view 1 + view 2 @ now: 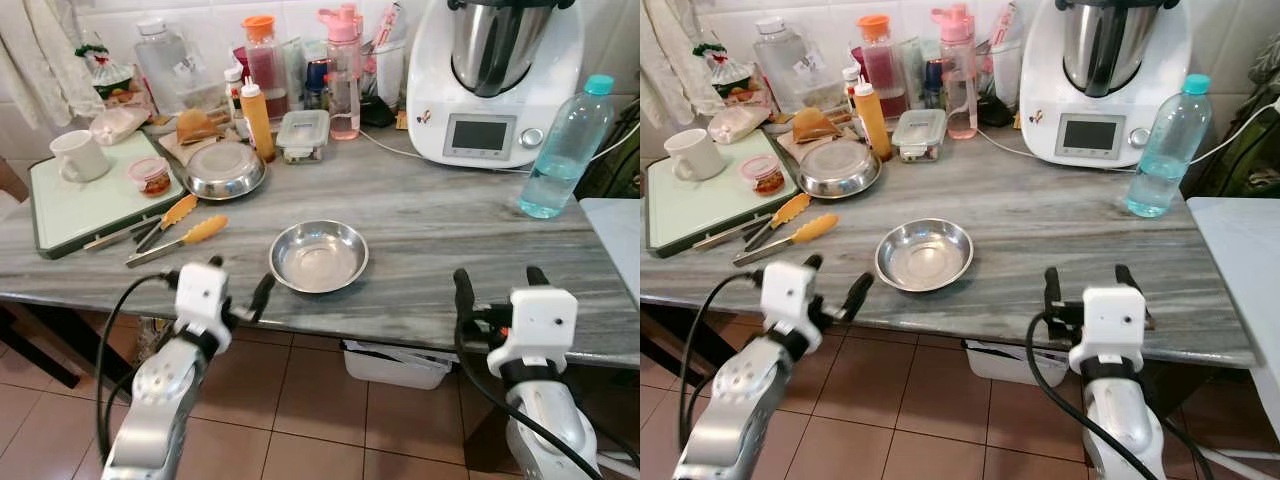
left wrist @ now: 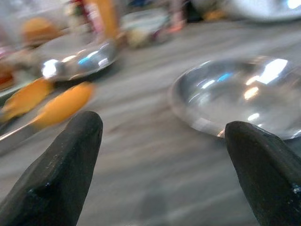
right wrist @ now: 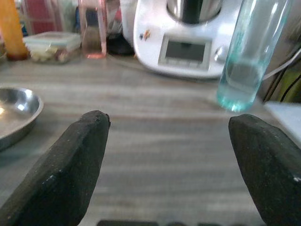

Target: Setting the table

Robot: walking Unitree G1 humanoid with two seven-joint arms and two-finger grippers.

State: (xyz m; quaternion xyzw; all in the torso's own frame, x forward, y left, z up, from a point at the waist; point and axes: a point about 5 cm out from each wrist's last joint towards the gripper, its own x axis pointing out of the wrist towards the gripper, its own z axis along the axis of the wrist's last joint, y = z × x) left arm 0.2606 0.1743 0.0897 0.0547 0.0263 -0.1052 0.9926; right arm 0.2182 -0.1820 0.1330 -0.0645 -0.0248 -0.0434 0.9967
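**Fetching cutlery for the bowl**

The steel bowl [image 1: 319, 256] sat near the table's [image 1: 450, 220] front edge, mouth up, round, with no long axis. Both grippers hovered at that edge, fingers spread and empty: the left gripper [image 1: 238, 283] just beside the bowl, the right gripper [image 1: 500, 285] well apart. The orange-handled utensils [image 1: 180, 236] lay slanted, handles toward the bowl; probably best pinched across the handle.

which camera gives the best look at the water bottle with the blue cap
The left eye view: the water bottle shows whole, cap to base, standing upright beside the white kitchen machine. The right eye view shows it equally whole; the right wrist view shows its lower part.
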